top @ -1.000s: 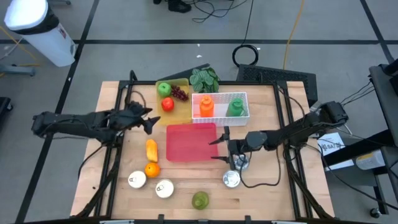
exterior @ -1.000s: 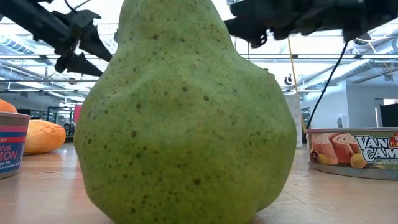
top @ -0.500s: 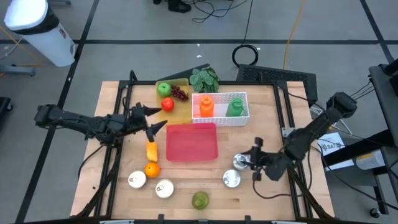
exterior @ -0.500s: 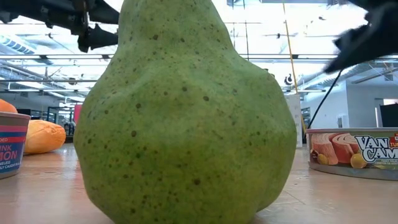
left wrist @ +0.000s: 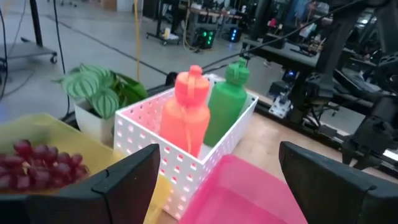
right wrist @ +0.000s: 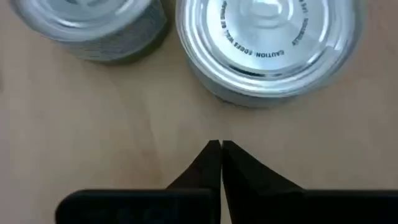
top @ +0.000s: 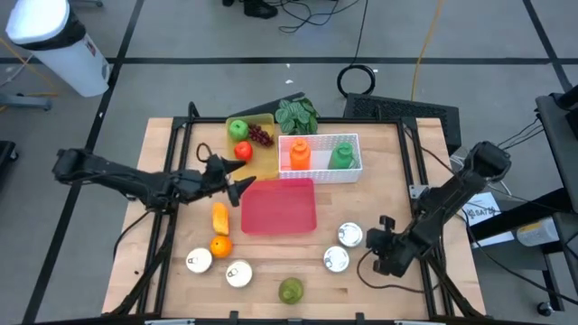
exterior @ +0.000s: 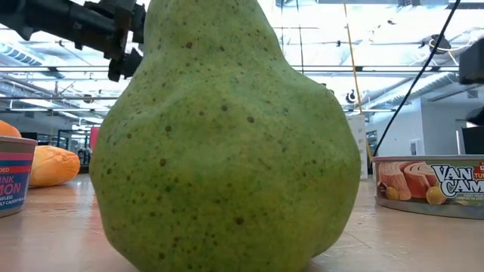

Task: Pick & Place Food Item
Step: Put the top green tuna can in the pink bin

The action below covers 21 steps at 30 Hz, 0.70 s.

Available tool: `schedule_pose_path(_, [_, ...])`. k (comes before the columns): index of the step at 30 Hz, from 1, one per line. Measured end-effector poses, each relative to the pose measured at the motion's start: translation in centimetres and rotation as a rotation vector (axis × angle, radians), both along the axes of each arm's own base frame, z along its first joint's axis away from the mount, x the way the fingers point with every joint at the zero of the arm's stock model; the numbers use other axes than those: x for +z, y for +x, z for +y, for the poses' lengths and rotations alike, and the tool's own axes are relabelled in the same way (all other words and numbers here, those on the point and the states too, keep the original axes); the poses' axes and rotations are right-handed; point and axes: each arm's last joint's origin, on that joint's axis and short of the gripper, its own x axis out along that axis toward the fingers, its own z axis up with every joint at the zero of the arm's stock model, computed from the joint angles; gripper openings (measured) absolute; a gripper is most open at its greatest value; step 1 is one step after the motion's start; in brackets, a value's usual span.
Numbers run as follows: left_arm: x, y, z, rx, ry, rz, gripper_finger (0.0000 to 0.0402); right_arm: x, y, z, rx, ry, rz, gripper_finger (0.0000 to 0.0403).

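Wooden bench [top: 379, 162] crowded with food on a grey tiled floor [top: 181, 36]. Left gripper [top: 237, 179] spread wide beside the pink tray [top: 278, 206]. Right gripper [right wrist: 220, 147] pressed together near two cans [right wrist: 267, 46].

A white perforated basket [top: 352, 166] near the table's far edge holds an orange bottle [top: 300, 153] and a green bottle [top: 342, 155], standing side by side. Just behind it sits a leafy potted plant [top: 297, 115]. A white bin [top: 56, 43] stands on the floor beyond the wooden table [top: 379, 302], and black cables [top: 358, 79] lie there.
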Motion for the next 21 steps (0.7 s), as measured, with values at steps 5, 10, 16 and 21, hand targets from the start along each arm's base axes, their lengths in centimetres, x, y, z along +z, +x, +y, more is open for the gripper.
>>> schedule_pose_path(5, [-0.6, 0.7, -0.1, 0.003, -0.03, 0.001, 0.034, -0.2, 1.5, -0.1, 0.047, -0.016, -0.055, 0.0002])
schedule_pose_path(10, [-1.0, 1.1, -0.1, 0.007, -0.049, 0.001, 0.034, 0.4, 3.1, -0.6, 0.097, -0.068, -0.168, 0.0001])
schedule_pose_path(16, [-1.1, 1.2, -0.2, 0.007, -0.049, 0.006, 0.034, 1.2, 4.5, -1.7, 0.083, -0.234, -0.298, 0.0001])
schedule_pose_path(21, [-1.1, 1.2, -0.2, 0.004, -0.053, 0.005, 0.034, 2.0, 4.3, -2.1, 0.086, -0.263, -0.325, 0.0001])
